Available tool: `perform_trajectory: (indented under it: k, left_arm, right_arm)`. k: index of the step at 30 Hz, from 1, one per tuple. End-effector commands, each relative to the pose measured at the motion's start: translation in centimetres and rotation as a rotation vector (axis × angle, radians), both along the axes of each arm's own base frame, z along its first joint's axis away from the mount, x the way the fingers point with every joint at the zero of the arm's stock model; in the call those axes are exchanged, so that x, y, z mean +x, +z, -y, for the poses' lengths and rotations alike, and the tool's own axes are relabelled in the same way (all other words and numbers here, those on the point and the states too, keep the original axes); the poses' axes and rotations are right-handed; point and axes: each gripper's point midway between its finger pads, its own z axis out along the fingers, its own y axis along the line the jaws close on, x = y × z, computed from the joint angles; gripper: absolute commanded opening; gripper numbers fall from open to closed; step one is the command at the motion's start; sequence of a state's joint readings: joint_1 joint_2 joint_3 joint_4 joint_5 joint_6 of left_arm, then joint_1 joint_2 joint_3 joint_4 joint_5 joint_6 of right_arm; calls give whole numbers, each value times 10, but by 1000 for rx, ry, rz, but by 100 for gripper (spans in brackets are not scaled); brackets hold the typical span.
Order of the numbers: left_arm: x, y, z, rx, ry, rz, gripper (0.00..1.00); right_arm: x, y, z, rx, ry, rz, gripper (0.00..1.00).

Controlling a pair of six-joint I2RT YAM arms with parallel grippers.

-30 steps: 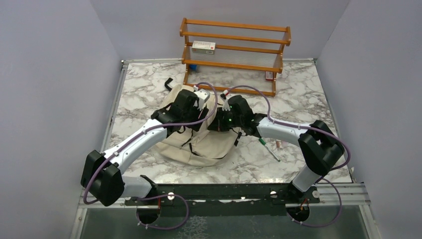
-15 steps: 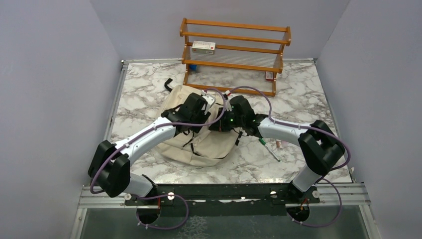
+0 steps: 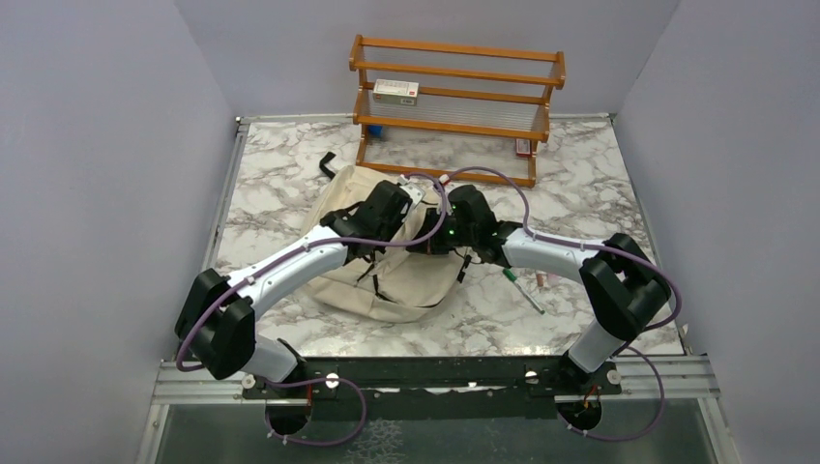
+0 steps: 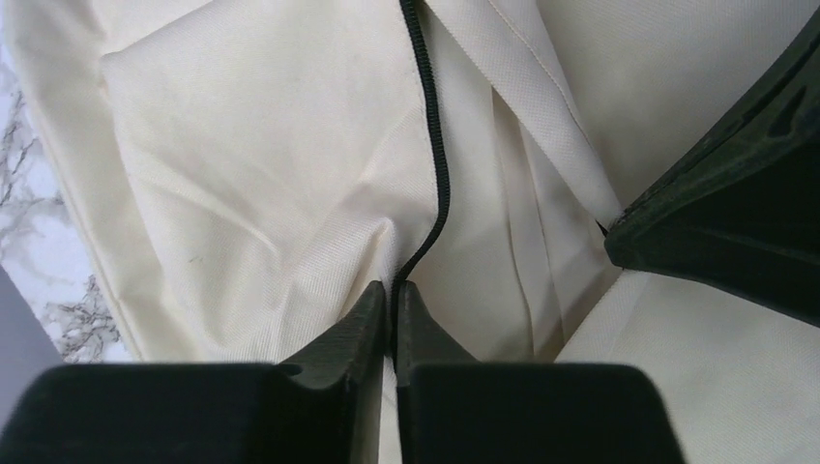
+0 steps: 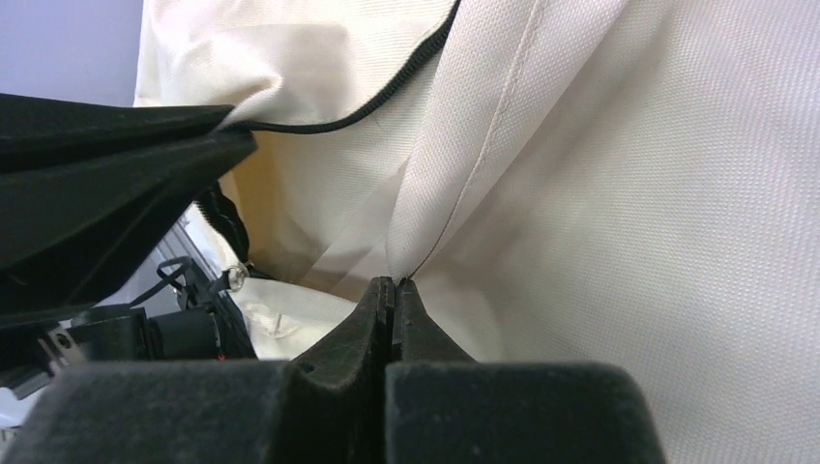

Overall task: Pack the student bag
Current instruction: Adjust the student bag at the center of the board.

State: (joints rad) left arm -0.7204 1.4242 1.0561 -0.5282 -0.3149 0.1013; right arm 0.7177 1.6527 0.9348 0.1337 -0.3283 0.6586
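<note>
Cream canvas fills both wrist views: the student bag (image 3: pixel 406 275) lies slumped on the marble table (image 3: pixel 580 184), and both arms meet over its far half.

The left arm folds at a dark elbow near-left of the bag, and its white forearm runs diagonally up across the bag's left side, with the wrist tilted down onto the cloth. The left gripper (image 4: pixel 392 290) has its jaws drawn almost together, nipping the canvas right where the black zipper (image 4: pixel 432 145) runs down into the fingertips. The fabric puckers into creases around that pinch.

The right arm bends at an elbow well to the right of the bag, and its forearm reaches leftward, ending just beside the left wrist above the bag's far right part. The right gripper (image 5: pixel 392 285) is closed tight on a fold of the same canvas, a stitched seam rising from between its tips. The left arm's dark wrist shows at the left of that view.

Beyond the bag stands a wooden rack (image 3: pixel 454 106) with a small box (image 3: pixel 395 92) on a shelf. A pen (image 3: pixel 522 290) lies on the marble just right of the bag
</note>
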Motion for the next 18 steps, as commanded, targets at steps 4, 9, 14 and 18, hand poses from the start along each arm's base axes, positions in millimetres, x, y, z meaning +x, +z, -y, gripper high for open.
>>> perform_trajectory:
  k: [4, 9, 14, 18]
  left_arm:
    - [22, 66, -6, -65, 105, 182, 0]
    - [24, 92, -25, -92, 223, 276, 0]
    - [15, 102, -39, -183, 331, 329, 0]
    - [8, 102, -47, -229, 372, 349, 0]
  right_arm:
    - [-9, 3, 7, 13, 10, -14, 1]
    - [-11, 1, 11, 6, -1, -15, 1]
    - [-11, 5, 15, 5, -17, -3, 1]
    - [-11, 11, 15, 17, -13, 16, 6]
